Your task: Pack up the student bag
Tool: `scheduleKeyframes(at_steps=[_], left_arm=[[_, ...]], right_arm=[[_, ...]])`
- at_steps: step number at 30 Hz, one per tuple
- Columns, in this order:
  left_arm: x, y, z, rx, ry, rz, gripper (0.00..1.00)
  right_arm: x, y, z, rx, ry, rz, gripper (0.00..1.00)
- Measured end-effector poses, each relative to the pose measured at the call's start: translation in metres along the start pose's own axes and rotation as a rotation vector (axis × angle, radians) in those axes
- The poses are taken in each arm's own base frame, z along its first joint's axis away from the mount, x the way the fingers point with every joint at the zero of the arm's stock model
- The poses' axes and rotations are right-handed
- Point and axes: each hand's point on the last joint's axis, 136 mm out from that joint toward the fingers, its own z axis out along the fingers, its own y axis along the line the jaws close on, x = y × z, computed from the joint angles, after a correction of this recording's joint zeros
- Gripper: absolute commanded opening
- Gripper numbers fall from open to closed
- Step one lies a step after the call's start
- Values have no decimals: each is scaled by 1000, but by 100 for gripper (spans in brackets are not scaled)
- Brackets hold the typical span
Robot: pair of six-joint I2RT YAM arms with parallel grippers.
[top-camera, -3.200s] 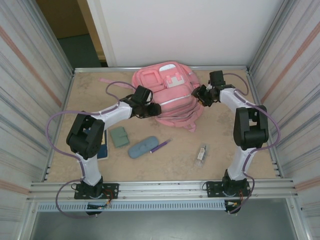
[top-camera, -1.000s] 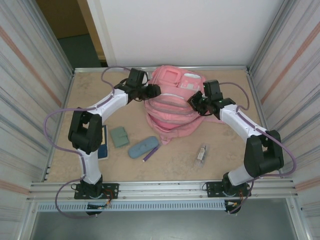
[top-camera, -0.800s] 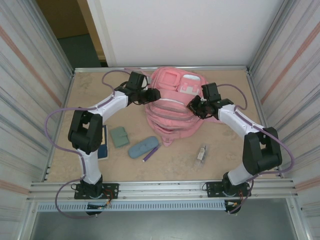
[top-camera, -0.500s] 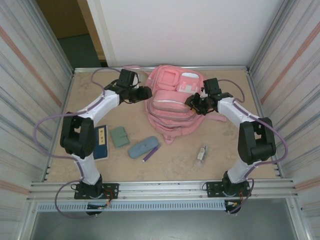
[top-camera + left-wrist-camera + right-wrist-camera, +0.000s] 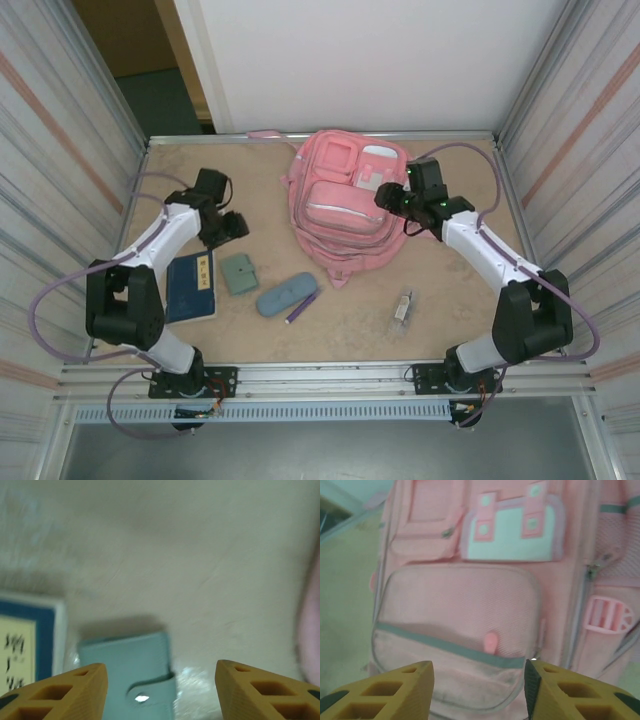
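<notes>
Over the left half of the table [image 5: 350, 325], the left gripper [image 5: 160, 675] hangs with its jaws spread wide and nothing between them. A green wallet [image 5: 127, 672] lies just near of it, and a blue book [image 5: 22, 640] sits to the wallet's left. Across on the right, the right gripper [image 5: 479, 667] is parted and empty too, poised above the student bag [image 5: 340, 210]. The bag lies flat at the far middle, front pockets up. Nearer in sit a blue-grey pouch [image 5: 286, 294], a purple pen [image 5: 301, 307] just beside it, and a small tube [image 5: 403, 306] well off to the right.
</notes>
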Motion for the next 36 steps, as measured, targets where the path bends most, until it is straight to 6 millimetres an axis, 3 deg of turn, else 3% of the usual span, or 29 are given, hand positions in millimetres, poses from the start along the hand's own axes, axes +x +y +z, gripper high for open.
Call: scheduleKeyframes(at_steps=[4,7,10,16,19,24,27,31,36], left_arm=[[37,49,10,-23,110,-176,57],[57,73,13,-42,152,-262,58],[70,81,9,-39,149,-293,65],[97,100,5,-46,139,-406,58],[106,109,6,-82,140,-443,58],[109,116,12,-101,119,-499,48],[121,118,24,-96,140,-535,46],[122,115,28,-59,133,-558,43],[120,99,32,41,115,-568,45]], right_arm=[[45,56,-2,-96,68,-216,55],[100,102,-10,-212,151,-391,62],[161,137,-23,-323,247,-567,63],[265,171,-19,-393,433,-893,59],[297,184,-6,-404,531,-938,60],[328,191,9,-402,624,-977,62],[332,198,14,-401,624,-995,62],[327,200,24,-369,588,-1009,62],[304,194,44,-287,514,-989,61]])
